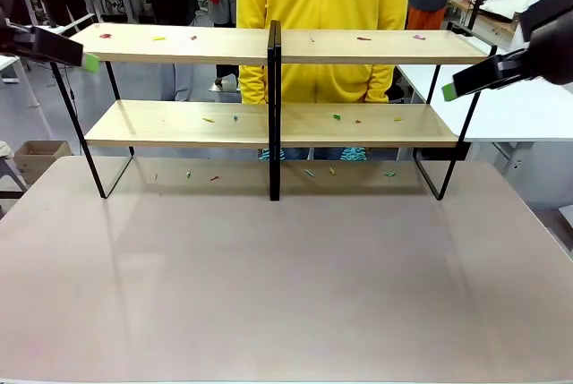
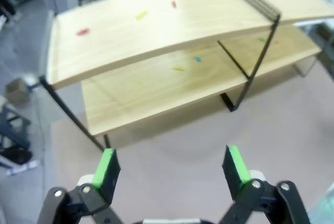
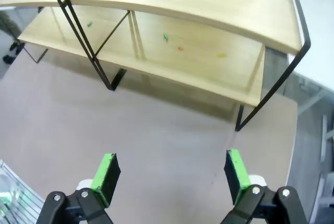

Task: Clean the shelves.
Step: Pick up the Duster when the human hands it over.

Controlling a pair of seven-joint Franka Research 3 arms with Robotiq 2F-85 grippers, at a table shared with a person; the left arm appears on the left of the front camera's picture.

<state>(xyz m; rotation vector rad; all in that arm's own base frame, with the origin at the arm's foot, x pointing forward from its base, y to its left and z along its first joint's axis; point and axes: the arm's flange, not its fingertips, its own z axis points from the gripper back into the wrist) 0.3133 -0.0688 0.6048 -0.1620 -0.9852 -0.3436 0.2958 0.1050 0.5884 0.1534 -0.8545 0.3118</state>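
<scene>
Light-wood two-board shelves w/ thin black metal frame [image 1: 233, 44] stand at far side of pale matte surface [image 1: 286, 285].
L jaws and R jaws wide open, holding nothing, near top board's ends; small coloured scraps [image 1: 209, 120] on both boards.

The left pincer [image 2: 171, 167] rises from the bottom edge, its two green pads [image 2: 107, 167] spread wide with nothing between them, above a dull pinkish-grey surface [image 2: 282, 130]. Ahead stand the shelves [image 2: 172, 31]: two pale wooden boards in a thin black frame. A red scrap [image 2: 82, 32] and a yellow scrap [image 2: 141, 14] lie on the top board; a teal scrap [image 2: 197, 59] lies on the lower one.
</scene>
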